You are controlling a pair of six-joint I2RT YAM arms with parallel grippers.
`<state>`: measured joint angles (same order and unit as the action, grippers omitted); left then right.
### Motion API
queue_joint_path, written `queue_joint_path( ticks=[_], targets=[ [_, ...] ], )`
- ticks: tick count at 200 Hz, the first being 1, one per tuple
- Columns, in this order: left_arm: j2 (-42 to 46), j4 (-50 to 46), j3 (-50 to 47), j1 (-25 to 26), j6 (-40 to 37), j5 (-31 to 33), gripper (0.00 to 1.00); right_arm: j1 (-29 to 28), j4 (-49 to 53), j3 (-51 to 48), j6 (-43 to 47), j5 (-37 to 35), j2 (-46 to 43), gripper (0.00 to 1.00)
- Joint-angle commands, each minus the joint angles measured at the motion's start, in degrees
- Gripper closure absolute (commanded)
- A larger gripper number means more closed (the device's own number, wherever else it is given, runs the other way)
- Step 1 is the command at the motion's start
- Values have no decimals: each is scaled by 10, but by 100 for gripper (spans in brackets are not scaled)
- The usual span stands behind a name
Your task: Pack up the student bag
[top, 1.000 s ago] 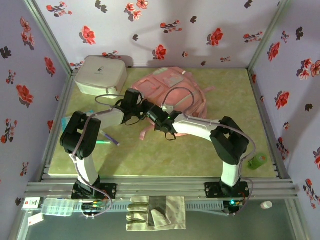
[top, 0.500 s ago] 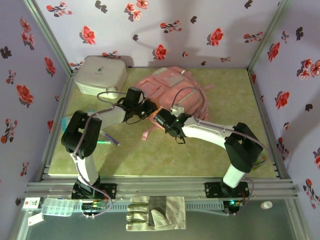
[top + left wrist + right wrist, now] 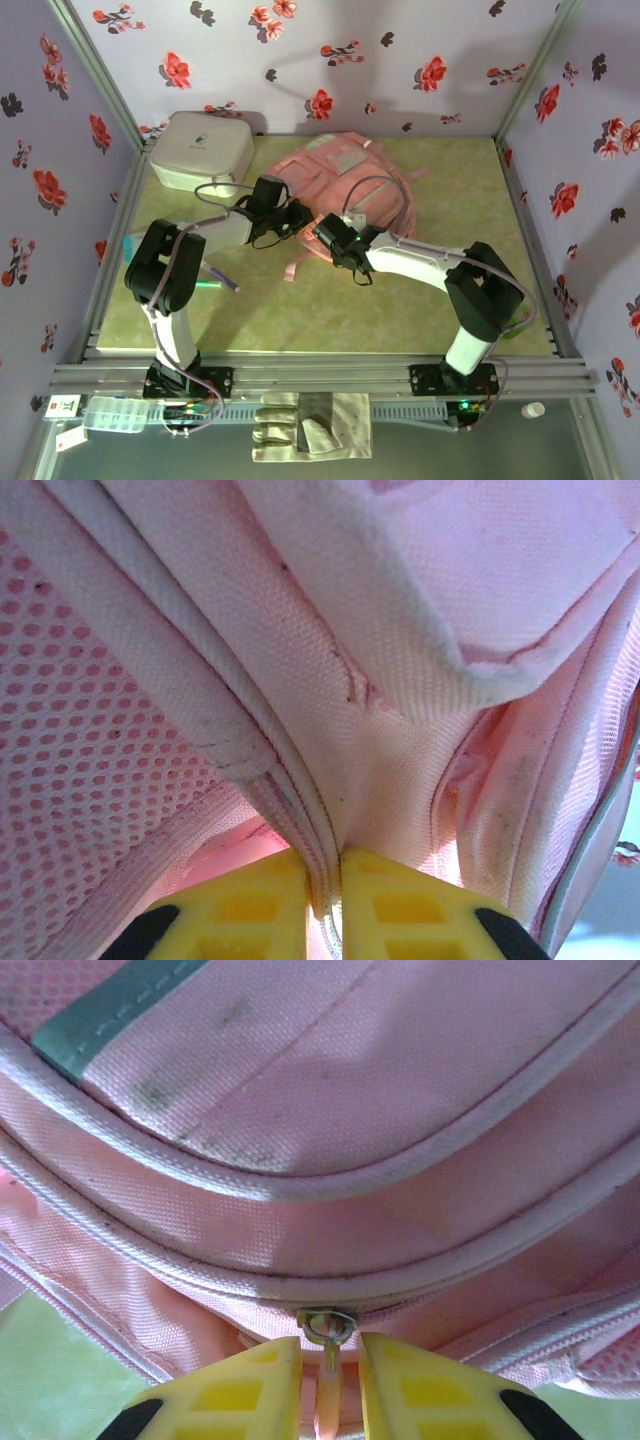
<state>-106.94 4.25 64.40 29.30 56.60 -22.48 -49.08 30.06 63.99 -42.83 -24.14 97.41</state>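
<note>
Upper centre of top view: bag (image 3: 330, 165) lies flat; left gripper (image 3: 325, 885) pinches its seam, right gripper (image 3: 330, 1385) jaws slightly apart around zip pull (image 3: 328, 1328). Clamp pull squarely, drag along zip, keep fabric taut.

Upper centre of the frame, on the table (image 3: 400, 310) – student bag (image 3: 345, 185); zip case (image 3: 200, 150) just left, upper left corner; glove (image 3: 310, 425) bottom centre, before the table.

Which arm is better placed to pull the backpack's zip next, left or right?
Right, probably. The right gripper has the zip pull between its fingertips, while the left gripper is pinching a seam of the student bag, holding it steady.
</note>
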Motion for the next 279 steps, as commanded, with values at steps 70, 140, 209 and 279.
queue_joint_path(
  ticks=[70,140,209,279],
  targets=[
    [-3,-31,22,-14,-35,45,86,21,24,-16,18,-56,-18,93],
    [-4,-77,52,-20,-104,47,80,60,-45,-43,105,3,-35,99],
    [121,-114,-23,-33,-139,69,48,28,-129,41,208,181,-2,99],
    [215,-30,-143,-63,-22,68,42,-4,-176,96,180,233,59,99]
  ],
)
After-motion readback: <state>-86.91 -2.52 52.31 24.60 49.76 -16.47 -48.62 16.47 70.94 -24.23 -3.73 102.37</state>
